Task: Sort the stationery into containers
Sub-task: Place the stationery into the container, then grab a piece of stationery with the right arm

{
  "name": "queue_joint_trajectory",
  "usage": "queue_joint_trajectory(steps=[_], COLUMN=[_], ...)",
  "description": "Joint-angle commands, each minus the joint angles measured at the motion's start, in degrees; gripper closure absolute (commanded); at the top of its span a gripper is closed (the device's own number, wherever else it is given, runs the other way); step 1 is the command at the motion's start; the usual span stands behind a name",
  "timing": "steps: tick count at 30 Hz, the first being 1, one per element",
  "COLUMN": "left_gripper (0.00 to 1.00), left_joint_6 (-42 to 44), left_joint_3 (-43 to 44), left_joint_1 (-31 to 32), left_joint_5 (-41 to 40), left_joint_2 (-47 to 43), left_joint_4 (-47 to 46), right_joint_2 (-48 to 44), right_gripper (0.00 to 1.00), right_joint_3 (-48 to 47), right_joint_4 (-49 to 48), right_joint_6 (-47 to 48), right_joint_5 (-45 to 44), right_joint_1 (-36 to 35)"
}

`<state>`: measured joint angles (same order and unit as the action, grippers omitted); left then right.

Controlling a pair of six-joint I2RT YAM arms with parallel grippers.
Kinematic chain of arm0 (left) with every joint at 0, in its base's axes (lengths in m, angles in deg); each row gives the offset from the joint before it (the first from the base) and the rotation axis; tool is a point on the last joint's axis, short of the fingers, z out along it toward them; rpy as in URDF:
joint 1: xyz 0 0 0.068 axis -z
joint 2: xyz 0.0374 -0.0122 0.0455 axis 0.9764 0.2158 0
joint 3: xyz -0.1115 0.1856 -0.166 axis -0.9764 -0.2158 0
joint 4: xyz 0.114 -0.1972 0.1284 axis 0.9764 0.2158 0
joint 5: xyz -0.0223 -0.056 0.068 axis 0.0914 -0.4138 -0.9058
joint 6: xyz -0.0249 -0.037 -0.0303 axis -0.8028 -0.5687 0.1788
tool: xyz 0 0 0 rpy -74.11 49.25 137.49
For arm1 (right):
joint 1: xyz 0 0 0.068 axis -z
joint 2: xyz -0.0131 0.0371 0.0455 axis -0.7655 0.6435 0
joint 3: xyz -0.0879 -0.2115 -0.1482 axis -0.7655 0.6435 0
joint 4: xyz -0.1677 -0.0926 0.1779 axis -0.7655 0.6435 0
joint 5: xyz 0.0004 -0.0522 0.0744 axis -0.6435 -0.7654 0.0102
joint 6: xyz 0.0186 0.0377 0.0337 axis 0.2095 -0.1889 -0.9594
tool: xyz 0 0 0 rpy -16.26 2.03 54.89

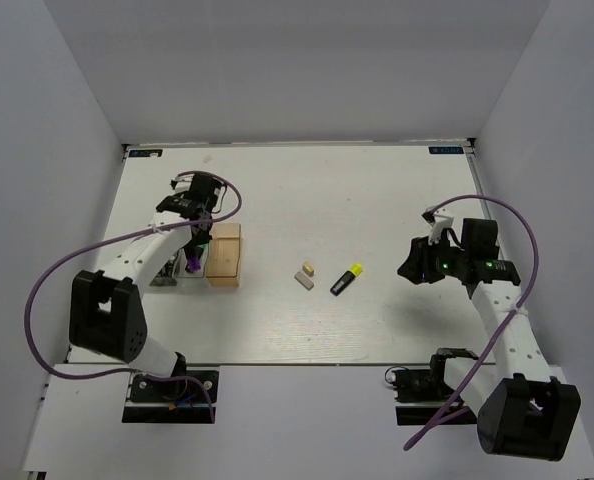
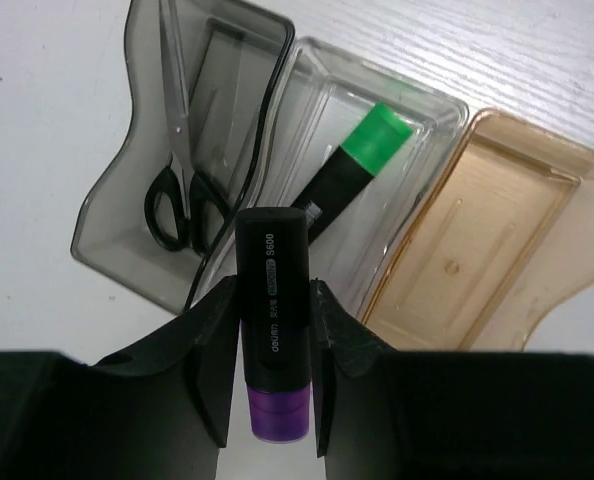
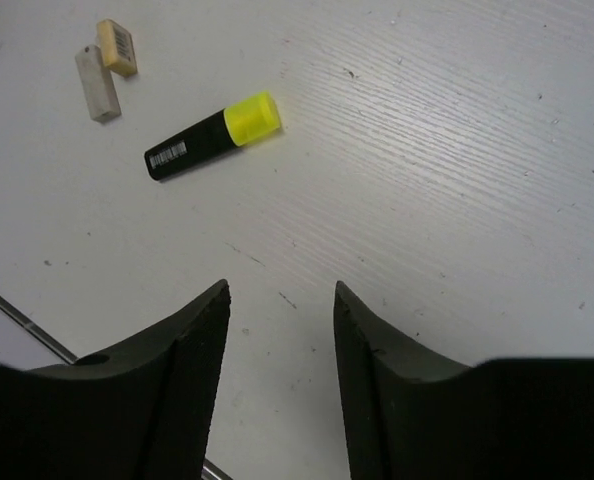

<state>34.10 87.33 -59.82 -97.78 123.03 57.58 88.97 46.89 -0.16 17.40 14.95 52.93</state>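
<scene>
My left gripper [image 2: 270,292] is shut on the purple highlighter [image 2: 272,300] and holds it above the near end of a clear grey plastic box [image 2: 422,110]. A green highlighter [image 2: 355,168] lies in that box. The tan box [image 2: 477,245] to its right is empty; it also shows in the top view [image 1: 224,255]. The yellow highlighter [image 1: 346,279] and two erasers, beige [image 1: 308,268] and grey-white [image 1: 303,281], lie on the table's middle. My right gripper [image 3: 280,290] is open and empty, above bare table right of the yellow highlighter [image 3: 212,138].
A darker grey tray [image 2: 112,205] holding black-handled scissors [image 2: 177,190] sits left of the clear box. White walls enclose the table [image 1: 377,200] on three sides. The erasers [image 3: 97,84] lie side by side in the right wrist view.
</scene>
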Motion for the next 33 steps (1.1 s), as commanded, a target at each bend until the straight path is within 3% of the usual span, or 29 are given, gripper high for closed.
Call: queue_joint_trajectory(steps=[1, 2, 3, 5, 9, 16, 18, 19, 20, 21, 23, 25, 26, 27, 30, 33], left_gripper=[0.91, 0.87, 0.75, 0.63, 0.47, 0.33, 0.41, 0.71, 0.88, 0.97, 1.0, 0.9, 0.66, 0.54, 0.31, 0.27], left_joint_6=[5.0, 5.5, 5.8, 6.7, 7.8, 10.8, 10.1, 9.6, 9.4, 9.4, 10.7, 11.5, 13.2, 13.8, 15.7, 16.4], left_joint_3=[3.1, 4.0, 4.3, 4.8, 7.0, 10.7, 10.8, 9.5, 8.8, 7.8, 2.5, -4.3, -5.8, -7.4, -15.7, -21.9], left_joint_1=[-1.4, -1.6, -1.9, -2.2, -3.0, -3.8, -3.6, -3.3, -3.0, -1.2, 0.3, 4.8, 7.7, 10.7, 16.6, 19.5], left_joint_5=[1.4, 1.5, 1.6, 2.0, 1.7, 1.9, 3.4, 4.2, 7.4, 11.8, 21.0, 30.8, 32.2, 32.6, 34.3, 33.8], left_joint_2=[2.6, 4.5, 4.9, 6.5, 8.7, 8.8, 7.8, 4.9, 3.7, 2.5, -3.5, -9.8, -11.4, -12.8, -20.7, -31.2], left_joint_4=[-2.9, -2.8, -3.0, -3.6, -4.0, -2.9, -2.0, -2.3, -2.7, -3.0, -6.4, -9.0, -11.3, -11.8, -12.9, -13.0], right_joint_2=[0.9, 0.9, 1.2, 2.4, 4.5, 10.0, 14.0, 15.0, 16.1, 19.8, 22.2, 26.6, 29.0, 30.1, 34.9, 38.8], right_gripper=[0.48, 0.4, 0.37, 0.33, 0.38, 0.45, 0.46, 0.46, 0.48, 0.48, 0.46, 0.45, 0.45, 0.44, 0.41, 0.41], right_joint_3=[-0.4, -0.3, -0.5, -0.8, -1.7, -4.4, -6.4, -6.9, -9.5, -10.7, -12.4, -15.4, -16.6, -18.1, -20.5, -22.0], right_joint_4=[1.0, 1.1, 1.3, 2.3, 3.3, 2.3, 1.8, 1.6, 1.5, 1.9, 2.2, 2.3, 2.3, 2.7, 3.8, 4.8], right_joint_6=[1.5, 2.2, 2.4, 3.6, 2.9, -0.6, -3.4, -4.3, -6.3, -7.3, -11.2, -15.1, -16.2, -16.6, -19.7, -23.1], right_joint_5=[2.2, 3.0, 3.4, 5.3, 7.4, 4.9, 3.3, 2.3, 0.8, -1.0, -2.4, -3.1, -3.7, -3.8, -6.3, -9.6], right_joint_1=[0.1, 0.1, 0.1, 0.0, -0.5, -2.9, -5.3, -6.4, -6.9, -7.5, -9.9, -12.5, -13.4, -15.0, -18.6, -21.0])
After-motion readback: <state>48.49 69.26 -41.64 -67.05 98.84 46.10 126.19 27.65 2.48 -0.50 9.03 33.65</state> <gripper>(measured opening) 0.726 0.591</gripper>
